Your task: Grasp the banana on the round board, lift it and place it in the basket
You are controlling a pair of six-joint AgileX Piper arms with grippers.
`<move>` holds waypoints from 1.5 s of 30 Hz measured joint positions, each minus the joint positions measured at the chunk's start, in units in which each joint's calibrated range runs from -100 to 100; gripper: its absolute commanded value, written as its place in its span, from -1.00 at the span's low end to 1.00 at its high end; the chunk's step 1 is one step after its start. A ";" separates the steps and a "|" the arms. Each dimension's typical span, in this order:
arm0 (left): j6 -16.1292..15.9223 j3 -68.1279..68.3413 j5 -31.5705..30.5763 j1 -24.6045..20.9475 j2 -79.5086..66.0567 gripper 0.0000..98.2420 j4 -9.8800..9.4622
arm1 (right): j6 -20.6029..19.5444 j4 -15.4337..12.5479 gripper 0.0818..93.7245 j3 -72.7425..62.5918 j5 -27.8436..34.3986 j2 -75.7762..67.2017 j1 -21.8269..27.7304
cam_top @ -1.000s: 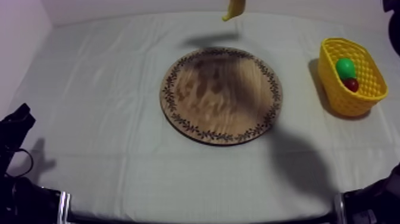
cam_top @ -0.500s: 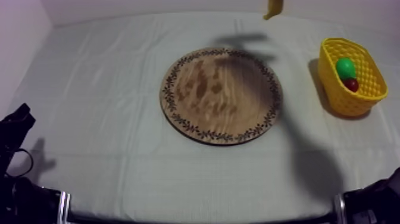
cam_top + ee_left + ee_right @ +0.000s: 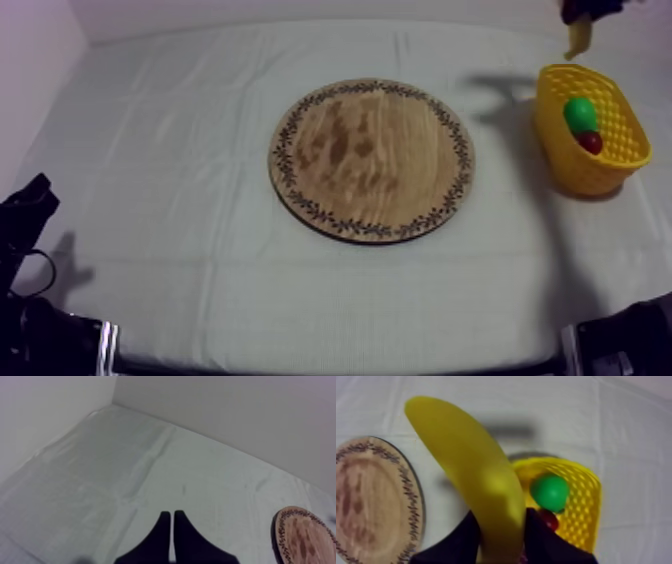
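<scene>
My right gripper [image 3: 501, 536] is clamped round the banana [image 3: 471, 471] and holds it in the air over the rim of the yellow basket [image 3: 560, 150], away from the wooden board [image 3: 370, 160]. My left gripper [image 3: 172, 526] is held above the table with its fingers pressed together, gripping nothing.
</scene>
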 measured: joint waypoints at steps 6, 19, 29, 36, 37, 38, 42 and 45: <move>0.00 0.00 0.00 0.00 0.00 -1.00 0.00 | 2.81 0.90 -0.63 8.28 -2.94 -3.85 5.42; 0.00 0.00 0.00 0.00 0.00 -1.00 0.00 | 5.72 1.33 -0.63 13.00 -4.12 -6.37 10.25; 0.00 0.00 0.00 0.00 0.00 -1.00 0.00 | 4.35 2.42 -0.61 17.45 -7.73 -1.04 9.53; 0.00 0.00 0.00 0.00 0.00 -1.00 0.00 | 3.16 1.78 -0.61 20.81 -11.98 5.44 8.16; 0.00 0.00 0.00 0.00 0.00 -1.00 0.00 | 3.06 1.66 -0.60 20.81 -12.79 6.29 8.04; 0.00 0.00 0.00 0.00 0.00 -1.00 0.00 | 2.86 1.53 -0.59 20.47 -13.61 7.35 7.88; 0.00 0.00 0.00 0.00 0.00 -1.00 0.00 | 1.96 1.28 -0.48 18.71 -14.28 10.95 7.63; 0.00 0.00 0.00 0.00 0.00 -1.00 0.00 | 0.88 1.40 -0.23 17.71 -14.48 12.63 7.61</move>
